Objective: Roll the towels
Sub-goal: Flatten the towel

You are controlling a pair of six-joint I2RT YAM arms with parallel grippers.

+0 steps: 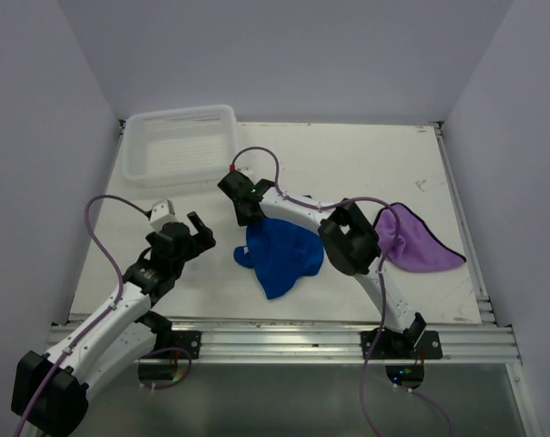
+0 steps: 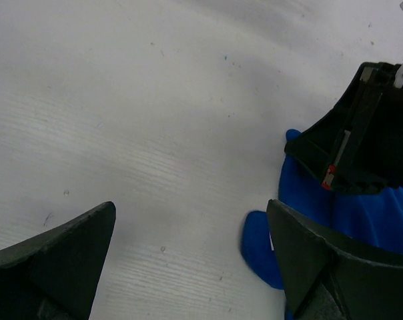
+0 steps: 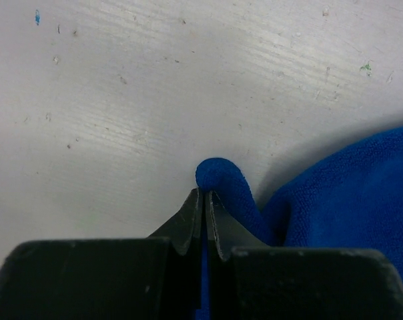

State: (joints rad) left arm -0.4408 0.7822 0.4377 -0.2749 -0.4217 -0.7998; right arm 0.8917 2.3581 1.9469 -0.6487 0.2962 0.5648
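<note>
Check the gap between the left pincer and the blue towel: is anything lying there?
Nothing. The top view shows only bare table between the open left pincer and the blue towel, whose corner the right pincer pinches.

White table [image 1: 375,164] with a faint wood-grain look, scuffed and dotted with tiny dark specks up close, plus 1 green fleck and 1 blue one. Boxed in by 3 plain, pale lilac-grey walls: back wall [image 1: 284,55], left wall [image 1: 29,182], right wall [image 1: 521,182]. Aluminium rail [image 1: 284,339] across the near edge, and a thinner side strip [image 1: 453,182] up the right edge. Dull grey surface [image 1: 275,401] below the rail, maybe floor, can't tell. Soft, even light with only weak shadows.
</note>
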